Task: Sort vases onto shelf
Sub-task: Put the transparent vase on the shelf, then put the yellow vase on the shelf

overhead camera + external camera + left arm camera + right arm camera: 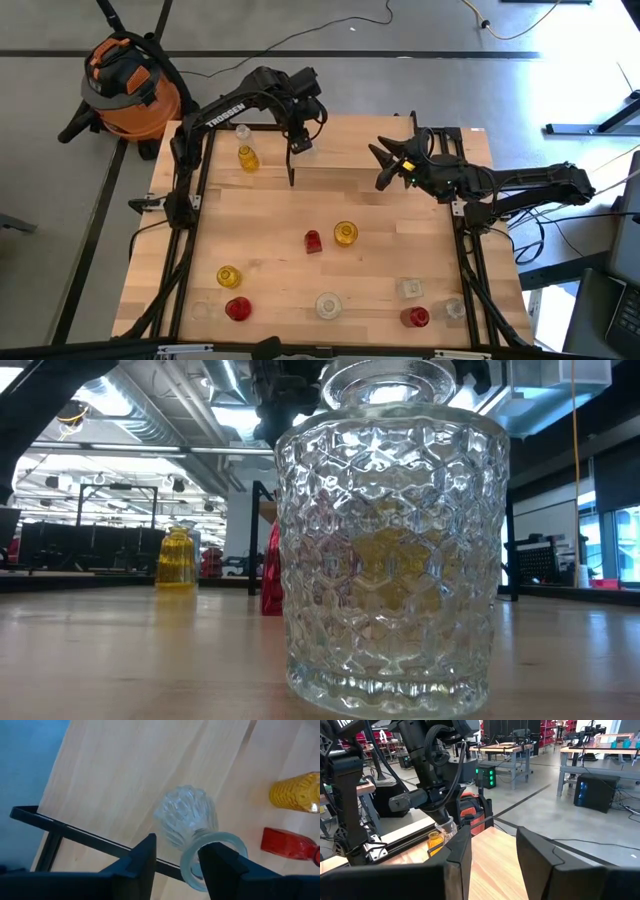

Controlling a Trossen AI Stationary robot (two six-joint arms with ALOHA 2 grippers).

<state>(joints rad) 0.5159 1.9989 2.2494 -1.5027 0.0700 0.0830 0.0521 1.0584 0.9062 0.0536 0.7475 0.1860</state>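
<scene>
My left gripper (300,143) hangs over the left half of the light-wood shelf (350,150) at the table's far side, part open at the rim of a clear ribbed vase (185,815). A yellow vase (247,157) and a clear one (242,132) stand on the table to the shelf's left. My right gripper (385,165) hovers open over the shelf's right half, touching nothing. On the table below stand a red vase (313,241), a yellow one (346,233) and several more along the near edge. A big clear faceted vase (390,550) fills the low view. My left gripper is at the clear ribbed vase's thick rim (189,862) without holding it, coming from above and slanting down. One finger (225,865) covers the mouth and the other (142,857) stands outside the neck. The body (185,815) points down away from the fingers.
The shelf's black metal frame (75,832) runs just under the clear ribbed vase. Near-edge vases: yellow (228,276), red (238,309), clear (328,305), clear (411,289), red (416,317). An orange shop vacuum (125,85) stands on the floor beyond the table's far left corner.
</scene>
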